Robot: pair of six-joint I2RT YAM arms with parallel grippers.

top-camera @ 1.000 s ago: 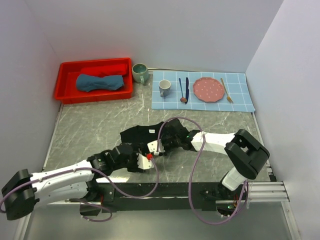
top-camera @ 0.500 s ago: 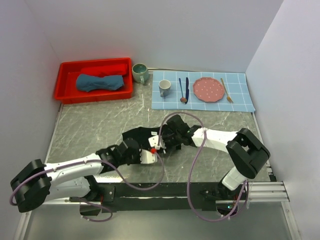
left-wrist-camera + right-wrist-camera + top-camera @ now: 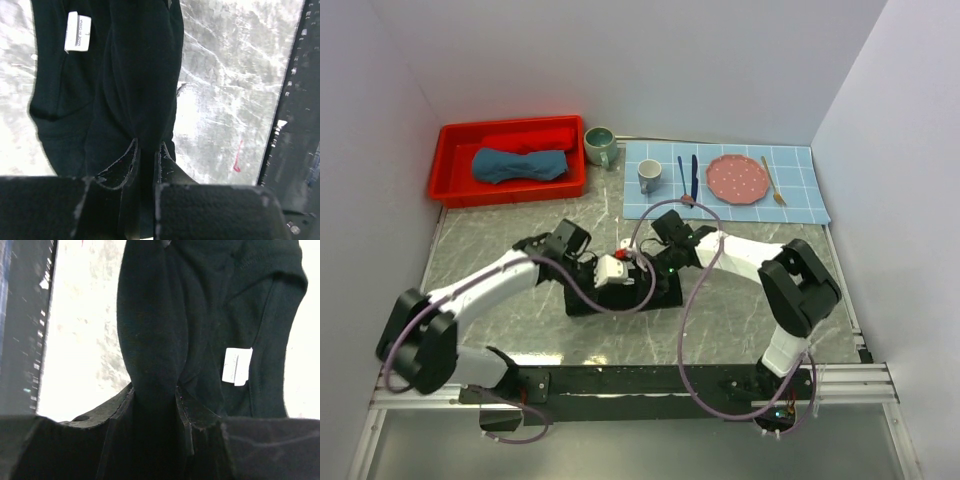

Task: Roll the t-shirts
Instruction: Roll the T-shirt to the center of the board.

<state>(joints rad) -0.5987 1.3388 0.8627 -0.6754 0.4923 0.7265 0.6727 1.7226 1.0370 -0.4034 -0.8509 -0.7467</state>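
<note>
The black t-shirt [image 3: 620, 298] is bunched into a short thick band on the marble table [image 3: 490, 250], between the two arms. My left gripper [image 3: 620, 272] is shut on a fold of it; the left wrist view shows black cloth [image 3: 140, 75] pinched between the fingers [image 3: 120, 165], with a white label [image 3: 78, 31] further off. My right gripper [image 3: 658, 264] is shut on a thicker fold [image 3: 150, 330] of the same shirt, whose label [image 3: 237, 366] lies to the right. A teal-blue t-shirt [image 3: 520, 165] lies in the red tray [image 3: 455, 185].
A green mug [image 3: 599, 145] stands beside the tray. The light-blue checked placemat [image 3: 800, 195] at the back right holds a white cup [image 3: 649, 176], a spoon, a knife, a pink plate [image 3: 736, 179] and a fork. Pale cables loop over both arms near the shirt.
The left gripper has closed on the black t-shirt. Both grippers turned, but their fingers stayed about where they were.
</note>
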